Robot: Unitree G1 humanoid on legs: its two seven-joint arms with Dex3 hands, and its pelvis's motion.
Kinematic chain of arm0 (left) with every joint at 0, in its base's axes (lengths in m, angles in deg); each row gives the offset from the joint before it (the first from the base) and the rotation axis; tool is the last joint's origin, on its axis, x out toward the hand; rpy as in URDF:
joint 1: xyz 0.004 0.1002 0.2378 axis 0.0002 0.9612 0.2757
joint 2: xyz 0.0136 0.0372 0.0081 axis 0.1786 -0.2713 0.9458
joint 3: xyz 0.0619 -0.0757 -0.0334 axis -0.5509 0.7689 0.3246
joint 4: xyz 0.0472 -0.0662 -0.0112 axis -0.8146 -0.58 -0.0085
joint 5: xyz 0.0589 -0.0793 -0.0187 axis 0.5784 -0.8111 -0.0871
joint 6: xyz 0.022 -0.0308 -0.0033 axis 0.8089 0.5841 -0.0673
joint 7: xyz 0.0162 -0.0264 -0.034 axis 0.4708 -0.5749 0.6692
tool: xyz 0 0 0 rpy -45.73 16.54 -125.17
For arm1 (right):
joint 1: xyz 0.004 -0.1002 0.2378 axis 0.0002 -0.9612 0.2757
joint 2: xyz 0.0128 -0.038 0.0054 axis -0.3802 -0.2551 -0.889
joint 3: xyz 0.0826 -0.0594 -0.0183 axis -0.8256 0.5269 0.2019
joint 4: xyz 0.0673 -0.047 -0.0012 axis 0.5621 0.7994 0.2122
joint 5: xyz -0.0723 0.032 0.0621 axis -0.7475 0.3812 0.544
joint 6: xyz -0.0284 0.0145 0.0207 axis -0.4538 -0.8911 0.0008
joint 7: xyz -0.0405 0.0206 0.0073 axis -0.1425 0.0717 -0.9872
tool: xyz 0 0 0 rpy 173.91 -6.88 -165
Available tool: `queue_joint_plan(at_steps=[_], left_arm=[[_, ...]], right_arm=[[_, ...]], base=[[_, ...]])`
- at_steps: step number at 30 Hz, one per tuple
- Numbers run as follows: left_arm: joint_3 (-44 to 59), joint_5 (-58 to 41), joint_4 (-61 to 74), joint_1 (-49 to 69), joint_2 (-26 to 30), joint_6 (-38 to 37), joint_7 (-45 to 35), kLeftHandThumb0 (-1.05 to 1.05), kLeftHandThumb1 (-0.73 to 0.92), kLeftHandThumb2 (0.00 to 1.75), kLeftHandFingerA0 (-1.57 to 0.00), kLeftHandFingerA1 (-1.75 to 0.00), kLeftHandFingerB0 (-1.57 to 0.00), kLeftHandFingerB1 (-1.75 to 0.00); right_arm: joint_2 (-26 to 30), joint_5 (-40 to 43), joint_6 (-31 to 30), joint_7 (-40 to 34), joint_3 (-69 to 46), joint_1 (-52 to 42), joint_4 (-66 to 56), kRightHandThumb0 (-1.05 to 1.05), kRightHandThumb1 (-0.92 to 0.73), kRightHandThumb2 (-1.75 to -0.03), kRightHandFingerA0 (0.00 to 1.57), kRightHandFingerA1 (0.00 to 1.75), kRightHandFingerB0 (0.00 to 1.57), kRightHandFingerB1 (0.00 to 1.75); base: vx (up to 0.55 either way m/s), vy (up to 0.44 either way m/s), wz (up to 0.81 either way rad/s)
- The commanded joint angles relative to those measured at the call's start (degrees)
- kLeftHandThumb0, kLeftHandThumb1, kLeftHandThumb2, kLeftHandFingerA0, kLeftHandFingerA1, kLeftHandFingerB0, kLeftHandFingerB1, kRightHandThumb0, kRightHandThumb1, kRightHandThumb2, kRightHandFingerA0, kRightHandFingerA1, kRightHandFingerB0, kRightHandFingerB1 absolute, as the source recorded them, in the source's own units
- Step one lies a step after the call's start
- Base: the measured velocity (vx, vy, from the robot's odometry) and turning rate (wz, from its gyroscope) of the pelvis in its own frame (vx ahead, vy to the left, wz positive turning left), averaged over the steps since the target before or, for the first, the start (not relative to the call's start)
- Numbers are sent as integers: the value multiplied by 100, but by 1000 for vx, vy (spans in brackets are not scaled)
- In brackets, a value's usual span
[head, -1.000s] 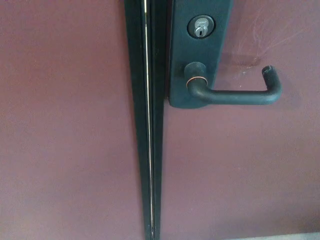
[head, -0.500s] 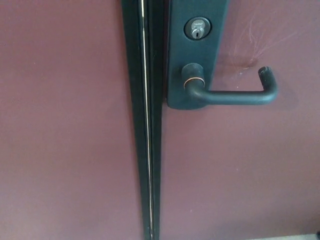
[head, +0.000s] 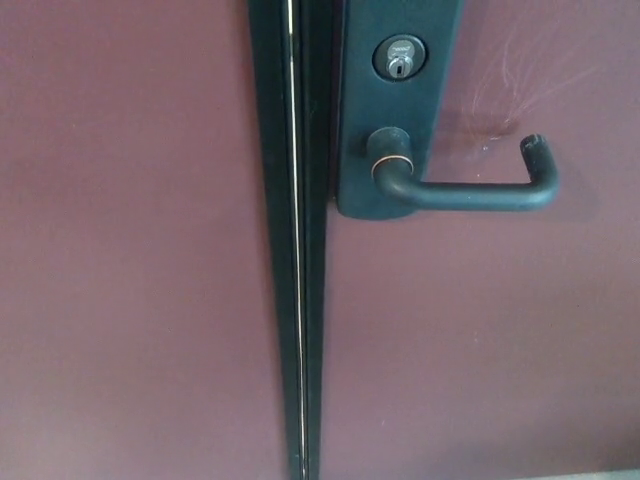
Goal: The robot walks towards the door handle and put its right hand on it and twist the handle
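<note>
the head view faces a pair of maroon doors up close. the left door fills the left part of the frame, the right door the right part. between them runs a dark vertical strip from the top edge to the bottom edge, slightly left of centre, with a thin bright seam down its length.

the handle sits in the upper right of the frame. it is a dark lever, lying level, reaching from its round hub toward the right, where its end bends back toward the door. a thin copper-coloured ring shows around the hub where the finish is worn. the hub is mounted on a dark plate that runs from the top edge down to just below the lever, touching the right side of the strip. above the hub, on the same plate, is a round silver lock with a keyhole in it.

the right door bears faint pale scratches in the upper right, just above the lever's bent end. a sliver of pale floor shows at the lower right corner.

neither hand is in the frame, so nothing can be said of whether either is released, clenched or grasping. nothing touches the handle.
</note>
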Motion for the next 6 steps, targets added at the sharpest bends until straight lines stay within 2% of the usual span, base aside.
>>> queue_joint_plan(at_steps=[1, 2, 6], left_arm=[[-68, 29, 11, -31, -165, -104, 8, -29, 30, 61, -64, -86, -54, -70], [-75, 33, 9, -49, -199, -108, 9, -29, 30, 62, -64, -87, -54, -71], [-50, 2, 4, -42, -245, -76, -6, -28, 31, 63, -63, -87, -53, -71]], right_arm=[[-107, -1315, 1141, -4168, 1169, 771, 3235, -73, -65, -60, 22, 32, 19, 27], [-77, -1199, 1162, -4134, 1105, 787, 3273, -75, -54, -84, 18, 43, 12, 38], [-6, -1085, 1288, -4139, 1140, 798, 3442, -74, -54, -84, 20, 43, 12, 38]], base=[[0, 0, 0], [0, 0, 0], [0, 0, 0]])
